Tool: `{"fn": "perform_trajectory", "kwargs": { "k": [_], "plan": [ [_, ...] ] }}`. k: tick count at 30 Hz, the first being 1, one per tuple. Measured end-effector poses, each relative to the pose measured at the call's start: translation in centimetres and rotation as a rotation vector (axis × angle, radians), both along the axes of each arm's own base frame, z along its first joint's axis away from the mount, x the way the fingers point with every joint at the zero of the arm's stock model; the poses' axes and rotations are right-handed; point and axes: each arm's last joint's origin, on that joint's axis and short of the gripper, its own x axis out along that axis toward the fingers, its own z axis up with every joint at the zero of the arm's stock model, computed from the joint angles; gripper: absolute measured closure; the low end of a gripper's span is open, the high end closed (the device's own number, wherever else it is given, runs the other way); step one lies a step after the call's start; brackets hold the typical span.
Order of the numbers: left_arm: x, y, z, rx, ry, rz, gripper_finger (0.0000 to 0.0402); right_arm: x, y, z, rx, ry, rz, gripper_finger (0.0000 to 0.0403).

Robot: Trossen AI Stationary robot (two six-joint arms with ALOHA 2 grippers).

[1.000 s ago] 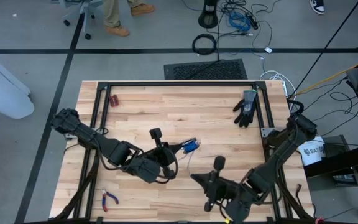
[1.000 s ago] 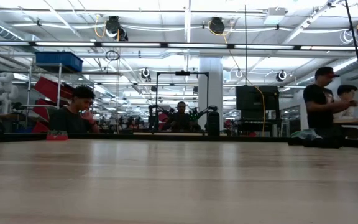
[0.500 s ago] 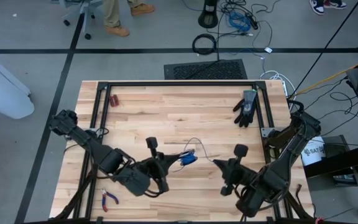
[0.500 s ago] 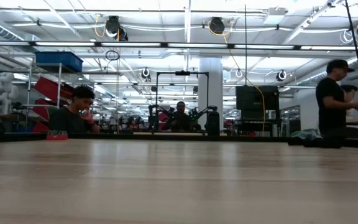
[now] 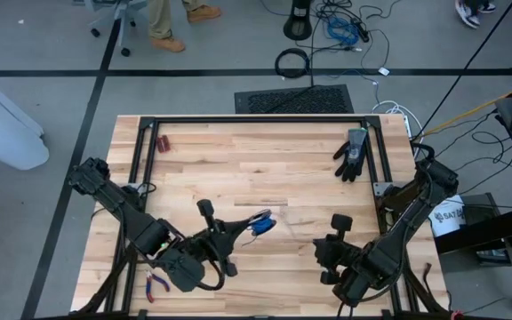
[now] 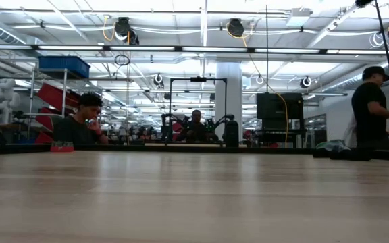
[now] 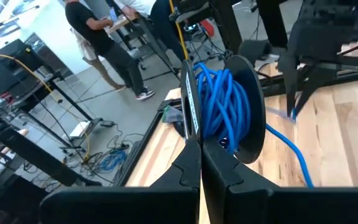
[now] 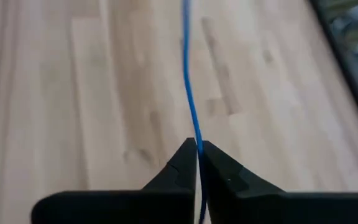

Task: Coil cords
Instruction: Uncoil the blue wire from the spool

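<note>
- No legible writing on the task items;
- left gripper [image 7: 199, 163] is clamped on the coiled blue cord bundle [image 7: 224, 102]; right gripper [image 8: 197, 163] pinches its thin blue strand [image 8: 190, 93] above the wooden table [image 5: 238, 160].

left gripper [image 5: 241, 228]: near-centre of table [image 5: 238, 160], at the cord [image 5: 261, 222] bundle
right gripper [image 5: 324, 244]: near right
black glove [image 5: 352, 155]: far right
red-handled pliers [image 5: 156, 284]: near left
</note>
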Motion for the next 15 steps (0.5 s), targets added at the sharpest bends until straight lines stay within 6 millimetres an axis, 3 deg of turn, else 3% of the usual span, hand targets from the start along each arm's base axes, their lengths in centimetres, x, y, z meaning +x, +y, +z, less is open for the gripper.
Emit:
{"fn": "perform_trajectory", "kwargs": {
  "k": [8, 15],
  "plan": [
    [-0.3, -0.3, 0.1, -0.012, -0.025, 0.022, 0.0399, 1.1, 1.7, 0.0, 0.074, -0.094, 0.135, 0.0327],
    [-0.4, -0.4, 0.1, -0.036, -0.039, 0.025, 0.0399, 3.5, 3.1, 0.5, -0.097, -0.366, 0.154, 0.0265]
  ]
}}
